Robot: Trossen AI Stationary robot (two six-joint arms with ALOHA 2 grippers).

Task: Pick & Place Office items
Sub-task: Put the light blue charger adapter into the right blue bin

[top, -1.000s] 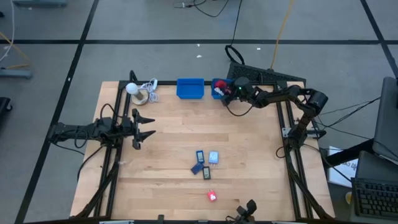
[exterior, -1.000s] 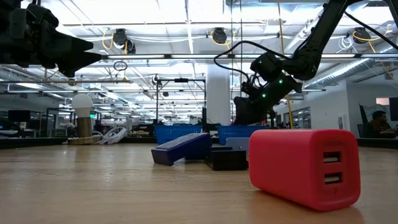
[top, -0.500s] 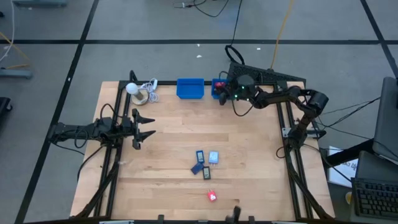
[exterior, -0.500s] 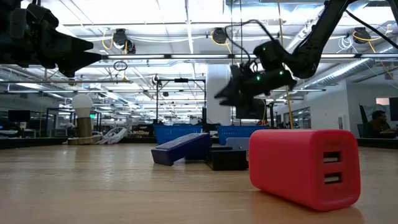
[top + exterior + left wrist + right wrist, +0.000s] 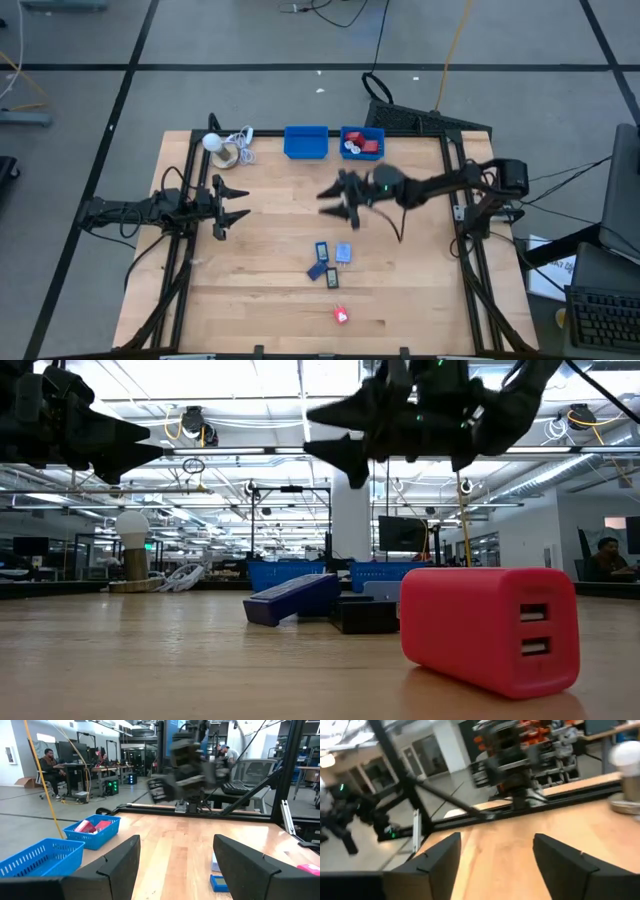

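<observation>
The office items lie on the wooden table's near middle: two dark blue rectangles (image 5: pixel 322 250) (image 5: pixel 316 270), a light blue block (image 5: pixel 343 253), a small dark piece (image 5: pixel 332 277) and a red block (image 5: pixel 341 316). The red block (image 5: pixel 490 628) fills the low view's foreground. My right gripper (image 5: pixel 335 205) hangs open above the table's middle, pointing level toward the left edge, with nothing between its fingers (image 5: pixel 497 855). It stands farther from the near edge than the items do. My left gripper (image 5: pixel 243 203) waits open at the left edge, holding nothing.
Two blue bins stand at the far edge. One (image 5: pixel 306 142) shows nothing inside; the other (image 5: pixel 362 143) holds red and white pieces. A white ball with a coiled cord (image 5: pixel 225 145) sits at the far left corner. Bare wood lies between the grippers.
My right gripper has risen from over the far right bin and swung toward the table's middle, nearer and to the left. It has tipped from pointing down to level, and its fingers have opened. The items on the table have stayed in place.
</observation>
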